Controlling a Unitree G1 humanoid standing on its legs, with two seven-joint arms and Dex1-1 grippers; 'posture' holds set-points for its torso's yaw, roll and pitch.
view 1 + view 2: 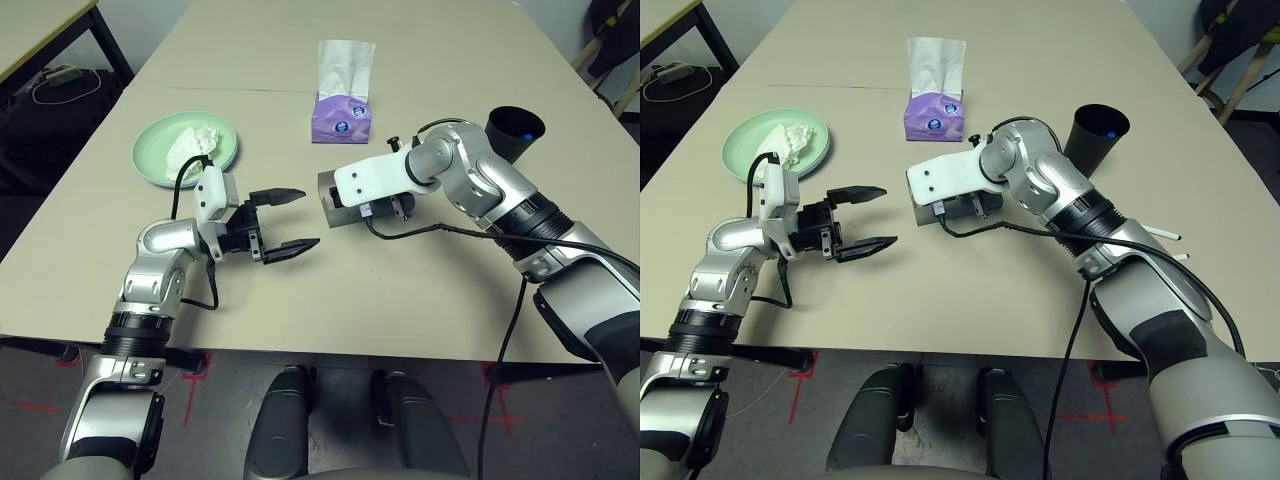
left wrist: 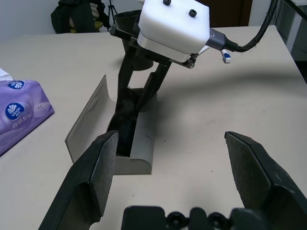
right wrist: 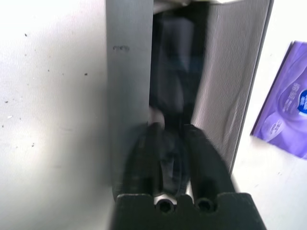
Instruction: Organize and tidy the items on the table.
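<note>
I am working at the grey glasses case [image 2: 125, 139], which is lying open in the middle of the table [image 1: 420, 290], just on the near side of the purple tissue box [image 1: 342, 117], with its lid standing up along one side. My right gripper [image 2: 144, 98] is reaching down into the open case, and the dark shape inside it looks like the black sunglasses [image 3: 173, 103]. The fingers [image 3: 201, 158] are standing narrowly apart with the dark frame between them; I cannot tell whether they are gripping it or letting it go. My left gripper [image 1: 285, 222] is waiting level to the left of the case, jaws spread wide, holding and touching nothing. Handling judgement: the case is probably light and stiff, likely to slide on the smooth top if pushed from one side, so I am planning to take it across its short width, or steady the shell while pressing the lid down. The sunglasses are thin and fragile; grip the frame, not the lenses. Far left, the pale green plate [image 1: 160, 150] is carrying the crumpled tissue [image 1: 192, 147]; the black cup [image 1: 514, 130] is standing far right.
</note>
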